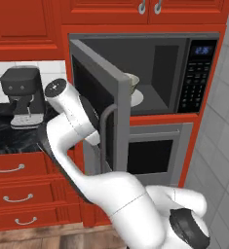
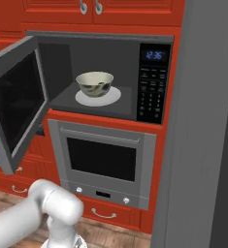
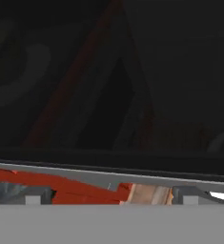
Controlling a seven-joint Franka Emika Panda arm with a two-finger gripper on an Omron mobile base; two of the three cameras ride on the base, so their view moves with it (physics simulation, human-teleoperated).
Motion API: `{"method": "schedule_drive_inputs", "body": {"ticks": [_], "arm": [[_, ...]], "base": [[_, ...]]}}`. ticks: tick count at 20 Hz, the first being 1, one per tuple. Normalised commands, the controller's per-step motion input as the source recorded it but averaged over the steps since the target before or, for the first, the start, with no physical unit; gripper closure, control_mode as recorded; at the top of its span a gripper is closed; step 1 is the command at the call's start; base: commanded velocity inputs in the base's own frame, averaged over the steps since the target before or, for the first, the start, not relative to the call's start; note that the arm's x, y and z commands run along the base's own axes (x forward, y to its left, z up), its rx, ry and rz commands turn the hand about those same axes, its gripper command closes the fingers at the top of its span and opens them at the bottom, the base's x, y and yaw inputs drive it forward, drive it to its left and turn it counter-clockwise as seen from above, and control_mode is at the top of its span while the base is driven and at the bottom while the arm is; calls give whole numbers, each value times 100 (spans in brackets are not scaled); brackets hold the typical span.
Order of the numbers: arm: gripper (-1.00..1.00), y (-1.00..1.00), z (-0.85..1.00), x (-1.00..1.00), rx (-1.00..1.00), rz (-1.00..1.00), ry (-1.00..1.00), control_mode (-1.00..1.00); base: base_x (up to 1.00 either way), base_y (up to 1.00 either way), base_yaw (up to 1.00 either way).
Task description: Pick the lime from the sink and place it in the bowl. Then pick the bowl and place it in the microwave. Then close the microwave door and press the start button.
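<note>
**Swing the door shut, bowl already inside**

Step in hand, judging by the layout: closing the microwave door. Bowl already seated on the white plate inside the microwave, upright and well back from the front lip, so no clash with the door expected. Lime not made out for certain from here; dark patches on the bowl could be pattern or fruit.

Door standing wide, hinged on the left, dark glass pressed close in front of the hand view. Arm tucked on the outer side of the door in the left base view, near the vertical handle. Gripper jaws spread fully apart, holding nothing.

To do it well:
- Push on the outer face near the free edge, not near the hinge.
- Follow the arc, not a straight line.
- Keep fingers clear of the closing gap.
- Press until flush with the frame.
- Leave room afterwards to reach the keypad for the start button.
</note>
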Motion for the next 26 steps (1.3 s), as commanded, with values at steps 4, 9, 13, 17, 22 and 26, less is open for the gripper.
{"method": "schedule_drive_inputs", "body": {"ticks": [4, 9, 13, 17, 22, 26], "arm": [[-100, -95, 0, 83, 14, 0, -3, -100], [-100, -88, 0, 88, 13, 0, -8, -100], [-100, -81, 0, 94, 13, 0, -12, -100], [-100, -71, 0, 100, 11, 0, -13, -100], [-100, -70, 0, 96, 10, 0, -12, -100], [-100, -68, 6, 65, 10, 0, -8, -100]], "base": [[0, 0, 0], [0, 0, 0], [0, 0, 0], [0, 0, 0], [0, 0, 0], [0, 0, 0]]}}
